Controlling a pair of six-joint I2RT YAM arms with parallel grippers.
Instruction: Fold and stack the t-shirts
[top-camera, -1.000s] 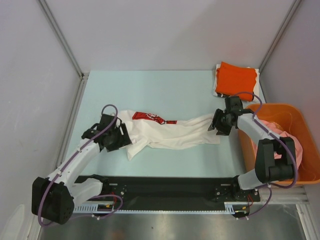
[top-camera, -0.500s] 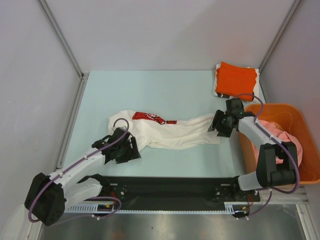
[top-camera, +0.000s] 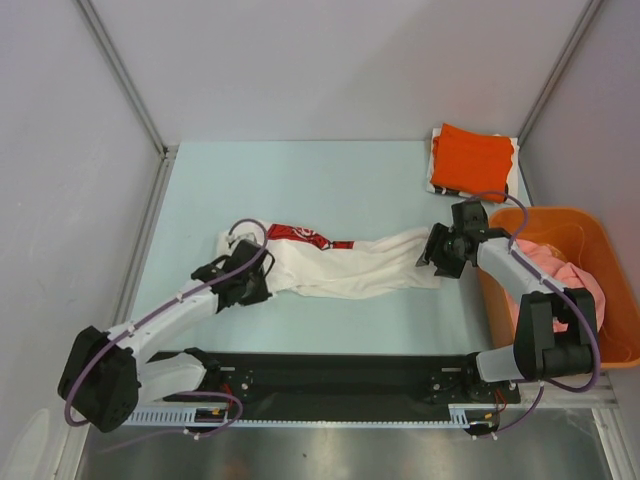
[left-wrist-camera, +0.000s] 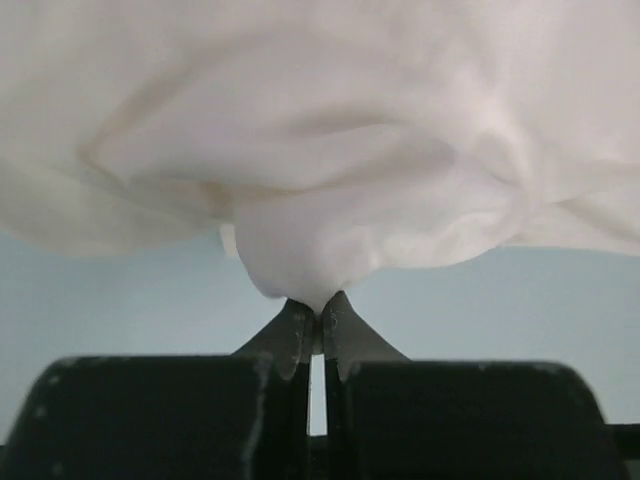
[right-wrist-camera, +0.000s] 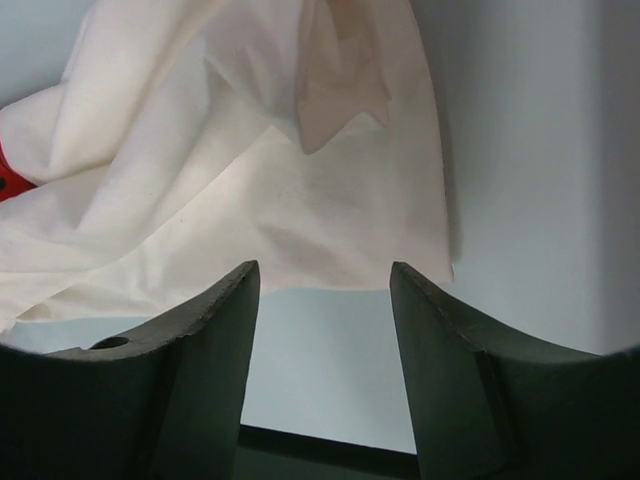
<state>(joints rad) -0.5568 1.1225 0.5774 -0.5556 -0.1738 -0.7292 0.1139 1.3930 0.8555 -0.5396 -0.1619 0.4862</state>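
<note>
A white t-shirt (top-camera: 345, 265) with a red-and-black print (top-camera: 300, 236) lies stretched out across the middle of the table. My left gripper (top-camera: 258, 284) is at its left end, shut on a pinch of the white cloth (left-wrist-camera: 330, 150); in the left wrist view the fingertips (left-wrist-camera: 320, 306) meet on the fold. My right gripper (top-camera: 432, 256) stands open at the shirt's right end. In the right wrist view the right gripper (right-wrist-camera: 322, 275) has only bare table between its fingers, and the white hem (right-wrist-camera: 250, 190) lies just beyond the tips. A folded orange t-shirt (top-camera: 472, 155) rests at the back right. A pink t-shirt (top-camera: 560, 272) lies in the basket.
A rigid orange plastic basket (top-camera: 612, 300) stands at the right edge of the table, close beside my right arm. Metal frame posts (top-camera: 130, 90) and grey walls bound the table at the left, back and right. A black rail (top-camera: 330, 375) runs along the near edge.
My left gripper has moved in to the shirt's left end and shut on the cloth, and the loose lower-left flap has been drawn in. The right gripper has barely moved.
</note>
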